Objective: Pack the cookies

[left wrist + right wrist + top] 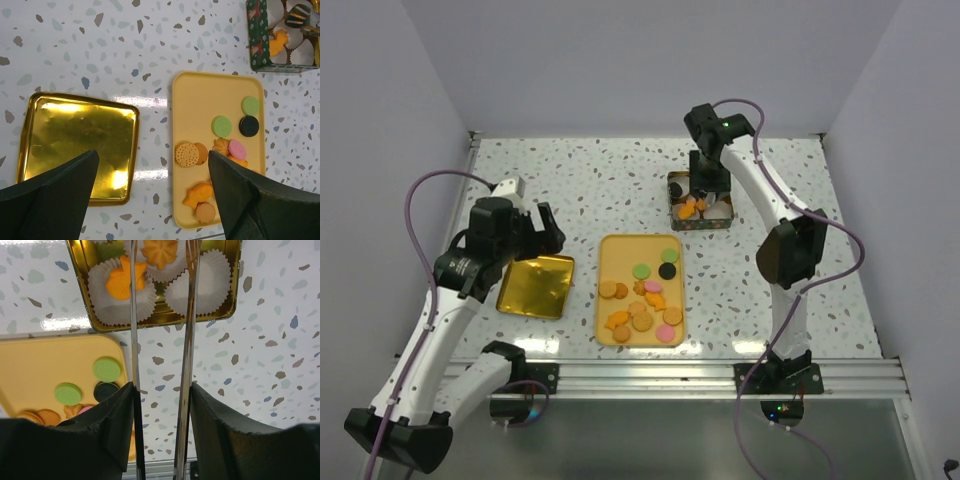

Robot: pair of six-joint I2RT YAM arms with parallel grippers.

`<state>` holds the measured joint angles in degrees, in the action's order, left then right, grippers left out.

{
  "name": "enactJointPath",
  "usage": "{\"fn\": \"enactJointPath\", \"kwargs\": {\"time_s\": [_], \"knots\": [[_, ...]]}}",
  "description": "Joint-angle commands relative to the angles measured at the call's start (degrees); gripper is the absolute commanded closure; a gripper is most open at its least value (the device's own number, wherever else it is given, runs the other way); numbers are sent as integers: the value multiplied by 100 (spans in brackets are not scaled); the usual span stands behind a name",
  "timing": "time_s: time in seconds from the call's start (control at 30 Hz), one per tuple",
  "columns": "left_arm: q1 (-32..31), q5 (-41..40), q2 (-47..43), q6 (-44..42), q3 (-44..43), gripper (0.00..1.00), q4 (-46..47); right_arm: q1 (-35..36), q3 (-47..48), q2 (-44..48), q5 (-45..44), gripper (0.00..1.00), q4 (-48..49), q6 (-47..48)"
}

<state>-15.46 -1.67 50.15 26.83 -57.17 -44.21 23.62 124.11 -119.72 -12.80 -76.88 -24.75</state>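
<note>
Several cookies [642, 300] in orange, tan, pink, green and black lie on a yellow tray [605, 245]. More cookies sit in white paper cups in the green tin [700, 210]: an orange fish-shaped one [120, 282] and a flower-shaped one [159, 252]. My right gripper [162, 387] hangs over the tin, part open, holding metal tongs [134, 315]. The tong blades stand apart on either side of the flower cookie, and their tips are out of view. My left gripper [152, 160] is open and empty, above the gap between the gold lid [75, 140] and the yellow tray [200, 100].
An empty paper cup [207, 282] sits in the tin's right corner. The gold lid [535, 285] lies left of the yellow tray. White walls close the table on three sides, and a metal rail [720, 375] runs along the near edge.
</note>
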Motion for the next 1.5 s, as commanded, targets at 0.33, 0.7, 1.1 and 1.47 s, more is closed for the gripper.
{"fn": "enactJointPath", "kwargs": {"time_s": [0.33,0.7,1.1,1.47], "knots": [[-27,18,-488,24,-181,3,-202,108,-396,1029,111,51,112,-152],[-27,141,-814,94,-5,4,-387,1232,-2232,2443,180,51,524,-908],[-27,360,-1165,191,206,4,-589,2252,-3842,3192,252,51,973,-1708],[-27,273,-1517,244,285,4,-967,2639,-4141,3165,216,51,1088,-1946]]}}
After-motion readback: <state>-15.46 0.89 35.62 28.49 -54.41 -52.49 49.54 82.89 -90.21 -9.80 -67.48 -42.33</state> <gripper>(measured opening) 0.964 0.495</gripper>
